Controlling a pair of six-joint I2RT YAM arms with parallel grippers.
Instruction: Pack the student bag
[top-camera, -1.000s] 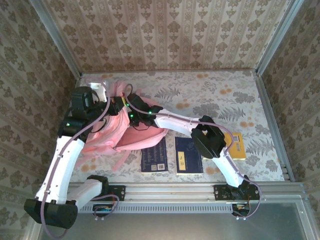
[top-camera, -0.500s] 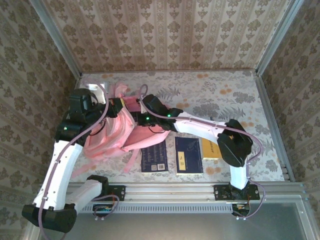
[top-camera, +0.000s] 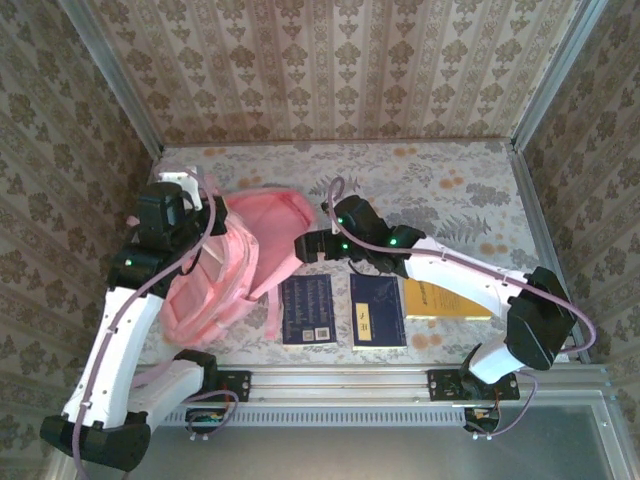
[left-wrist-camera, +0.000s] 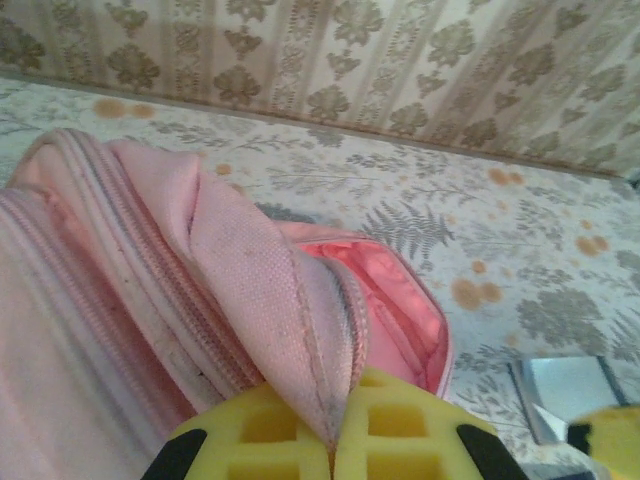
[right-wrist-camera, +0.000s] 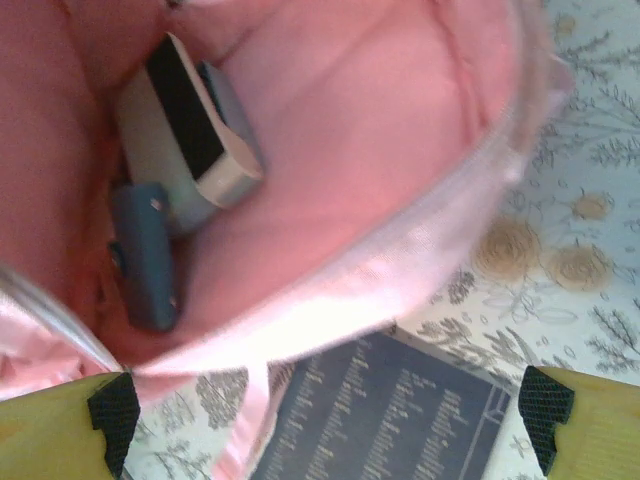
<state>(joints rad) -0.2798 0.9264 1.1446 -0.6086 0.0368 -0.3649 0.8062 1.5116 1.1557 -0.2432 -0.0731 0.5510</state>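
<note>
Your left gripper (left-wrist-camera: 330, 452) clamps the rim of the student bag (top-camera: 240, 268); your right gripper (right-wrist-camera: 328, 405) gapes empty at its mouth (the wrist view catches a grey-and-black case (right-wrist-camera: 190, 135) inside).

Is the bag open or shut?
Open. The left gripper pinches the bag rim; the right wrist view looks into its pink inside, where two items lie.

Overhead view: even, diffuse light, slightly washed out; faint soft shadows under the arms on the floral-patterned table cover (top-camera: 450, 190); dull sheen on the grey metal rail (top-camera: 340, 385). Left wrist view: bright; weave of the large soft pink fabric backpack (left-wrist-camera: 240, 280) fairly sharp, yellow foam finger pads (left-wrist-camera: 270, 430) nearest the lens blurred. Right wrist view: soft throughout; backpack interior dim with a pink cast, print on the dark blue book cover (right-wrist-camera: 400, 420) smeared, table cover at right pale and overbright.
</note>
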